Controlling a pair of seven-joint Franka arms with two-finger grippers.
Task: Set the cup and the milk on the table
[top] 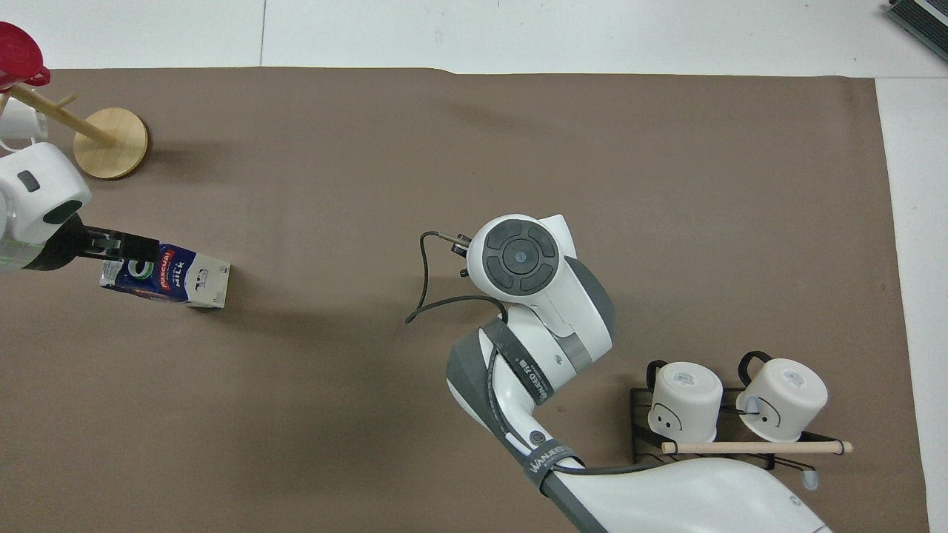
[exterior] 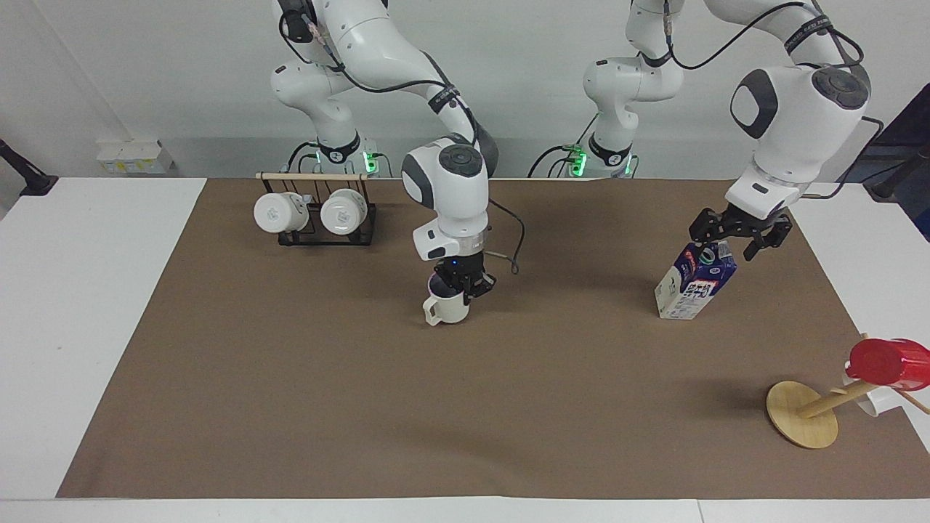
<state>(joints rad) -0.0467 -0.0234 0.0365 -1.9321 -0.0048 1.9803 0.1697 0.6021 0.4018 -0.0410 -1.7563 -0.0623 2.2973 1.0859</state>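
The cream-white cup hangs upright from my right gripper, which is shut on its rim, low over the middle of the table. I cannot tell whether the cup touches the sheet. In the overhead view my right arm hides the cup. The blue and white milk carton stands upright on the sheet toward the left arm's end; it also shows in the overhead view. My left gripper is open, its fingers on either side of the carton's gable top.
A black rack with two glossy white mugs stands near the robots at the right arm's end. A wooden disc with a peg carries a red cup, farther from the robots than the milk.
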